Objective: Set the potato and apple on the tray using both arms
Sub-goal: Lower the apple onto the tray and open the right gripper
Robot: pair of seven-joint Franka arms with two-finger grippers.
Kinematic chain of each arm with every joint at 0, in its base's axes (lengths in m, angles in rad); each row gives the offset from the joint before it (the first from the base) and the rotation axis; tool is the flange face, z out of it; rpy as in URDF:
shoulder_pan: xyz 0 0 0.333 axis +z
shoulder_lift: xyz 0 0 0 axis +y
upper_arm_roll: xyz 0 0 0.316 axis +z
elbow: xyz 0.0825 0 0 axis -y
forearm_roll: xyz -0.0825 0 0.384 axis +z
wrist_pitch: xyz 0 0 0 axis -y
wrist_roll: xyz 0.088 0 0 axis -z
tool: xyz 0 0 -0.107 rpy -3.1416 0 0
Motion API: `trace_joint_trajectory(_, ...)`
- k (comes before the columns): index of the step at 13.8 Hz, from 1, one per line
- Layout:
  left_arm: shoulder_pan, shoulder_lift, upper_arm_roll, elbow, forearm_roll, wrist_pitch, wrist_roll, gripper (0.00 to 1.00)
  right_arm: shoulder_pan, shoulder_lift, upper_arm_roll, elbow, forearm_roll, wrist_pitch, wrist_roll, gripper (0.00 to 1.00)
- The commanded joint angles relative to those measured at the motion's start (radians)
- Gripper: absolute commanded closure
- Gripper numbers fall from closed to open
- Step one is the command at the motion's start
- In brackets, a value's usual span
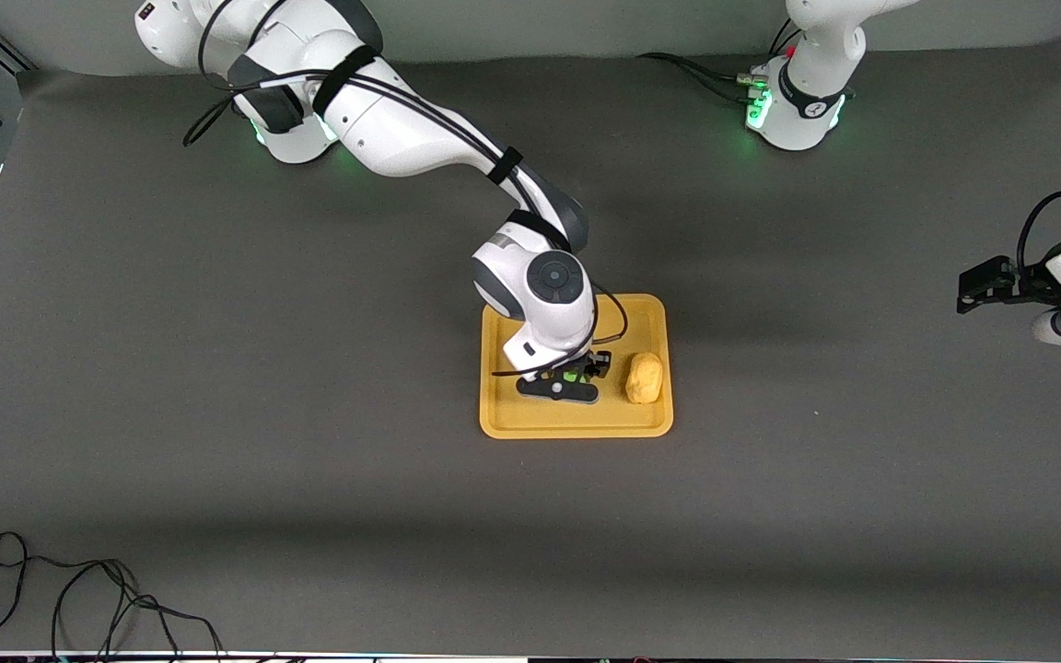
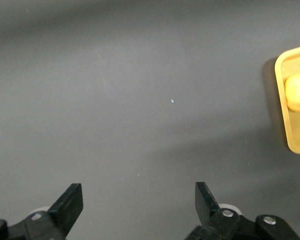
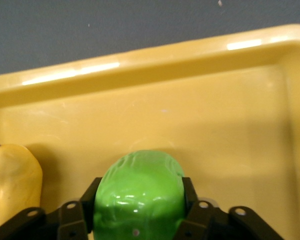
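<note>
The tray sits at the middle of the front view. The potato lies in it, toward the left arm's end. The apple is beside the potato, over the tray's floor, clamped between the right gripper's fingers. The left gripper, its fingers spread apart, hangs over bare table at that view's right edge, well apart from the tray.

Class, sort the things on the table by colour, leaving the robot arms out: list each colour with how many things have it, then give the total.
Yellow-orange: 2, the tray and the potato lying on it
Green: 1, the apple held in the right gripper over the tray
Black: 1, the cable bundle at the front view's lower left
Total: 4
</note>
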Motion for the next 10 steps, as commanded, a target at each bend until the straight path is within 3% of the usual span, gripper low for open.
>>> trace_joint_trajectory(1,0.005,-0.038,0.012,-0.015,-0.012,-0.003,0.026,0.00,0.006,0.010,-0.003,0.044,-0.020,-0.001,0.030,0.00)
trace_joint_trajectory(3,0.005,-0.072,0.014,-0.016,-0.010,-0.038,0.026,0.00,-0.004,-0.052,-0.004,0.044,-0.015,-0.044,0.028,0.00)
trace_joint_trajectory(6,-0.018,-0.094,0.041,-0.015,-0.013,-0.073,0.026,0.00,-0.043,-0.215,-0.010,0.046,-0.010,-0.251,0.018,0.00)
trace_joint_trajectory(7,-0.091,-0.098,0.102,-0.015,-0.013,-0.075,0.026,0.00,-0.061,-0.267,-0.008,0.044,-0.009,-0.312,0.015,0.00)
trace_joint_trajectory(9,-0.327,-0.117,0.349,-0.010,-0.015,-0.110,0.028,0.00,-0.110,-0.373,-0.008,0.041,-0.009,-0.479,-0.031,0.00)
trace_joint_trajectory(10,-0.386,-0.130,0.412,-0.012,-0.015,-0.121,0.027,0.00,-0.130,-0.426,-0.010,0.026,-0.009,-0.566,-0.115,0.00)
